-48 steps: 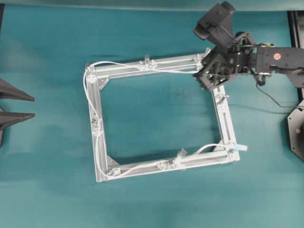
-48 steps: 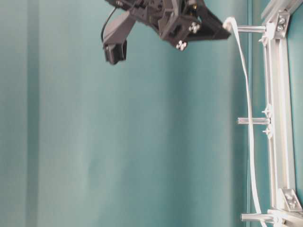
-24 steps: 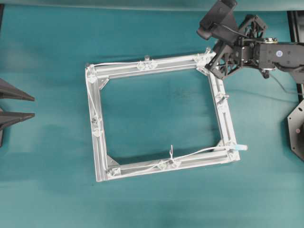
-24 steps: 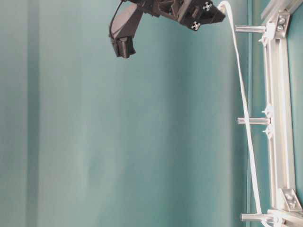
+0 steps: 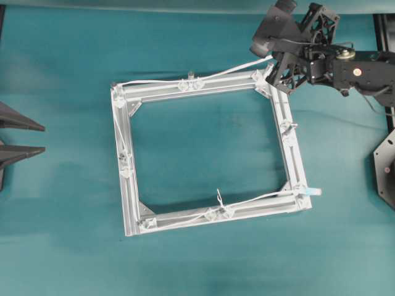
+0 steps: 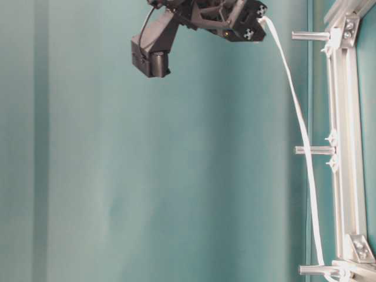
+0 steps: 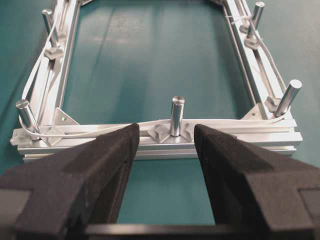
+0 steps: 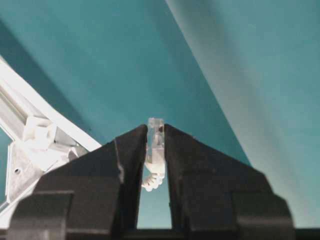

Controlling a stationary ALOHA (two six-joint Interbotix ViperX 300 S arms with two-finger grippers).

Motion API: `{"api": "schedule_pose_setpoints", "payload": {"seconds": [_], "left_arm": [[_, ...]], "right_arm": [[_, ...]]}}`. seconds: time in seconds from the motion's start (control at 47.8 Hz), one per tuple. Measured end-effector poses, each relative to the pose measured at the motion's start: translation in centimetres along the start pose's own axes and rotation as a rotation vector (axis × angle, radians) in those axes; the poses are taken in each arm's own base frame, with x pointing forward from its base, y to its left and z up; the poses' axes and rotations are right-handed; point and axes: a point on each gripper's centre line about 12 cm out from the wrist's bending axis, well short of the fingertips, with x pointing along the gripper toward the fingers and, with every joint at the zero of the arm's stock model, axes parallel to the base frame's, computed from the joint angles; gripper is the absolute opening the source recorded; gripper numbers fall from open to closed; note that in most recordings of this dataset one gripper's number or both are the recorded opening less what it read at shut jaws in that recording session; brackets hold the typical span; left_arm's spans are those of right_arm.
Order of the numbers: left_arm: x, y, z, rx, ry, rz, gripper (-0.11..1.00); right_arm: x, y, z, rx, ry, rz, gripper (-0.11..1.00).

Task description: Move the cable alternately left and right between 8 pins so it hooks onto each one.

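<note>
The white cable (image 5: 154,81) runs along the top bar of the aluminium frame (image 5: 281,148), down the left bar and along the bottom bar to a pale plug (image 5: 315,192). Its other end rises taut to my right gripper (image 5: 270,57), which hangs above the frame's top right corner. There the right gripper (image 8: 156,131) is shut on a clear plug (image 8: 155,142). The cable (image 6: 302,135) slants down past the pins (image 6: 314,150). My left gripper (image 5: 38,138) is open at the left edge, facing a pin (image 7: 177,114).
The frame lies on a teal cloth (image 5: 197,259). Pins stand at its corners and bar middles, such as the top-middle pin (image 5: 191,76) and the right-bar pin (image 5: 289,126). A dark fixture (image 5: 386,166) sits at the right edge.
My right gripper has moved up and outward, from inside the top right corner to beyond the top bar. The cable has pulled taut, and the slack loop at the bottom right has flattened.
</note>
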Motion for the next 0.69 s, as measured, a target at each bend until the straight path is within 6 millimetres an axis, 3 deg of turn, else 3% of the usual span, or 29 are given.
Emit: {"api": "schedule_pose_setpoints", "payload": {"seconds": [0.209,0.691], "left_arm": [[0.0,0.0,0.0,0.000,0.000,0.000,0.56],[0.0,0.0,0.0,0.000,0.000,0.000,0.56]], "right_arm": [[1.4,0.2,-1.5,0.020,-0.018,0.074,0.14],[3.0,1.2,-3.9,0.246,-0.018,0.203,0.14]]}}
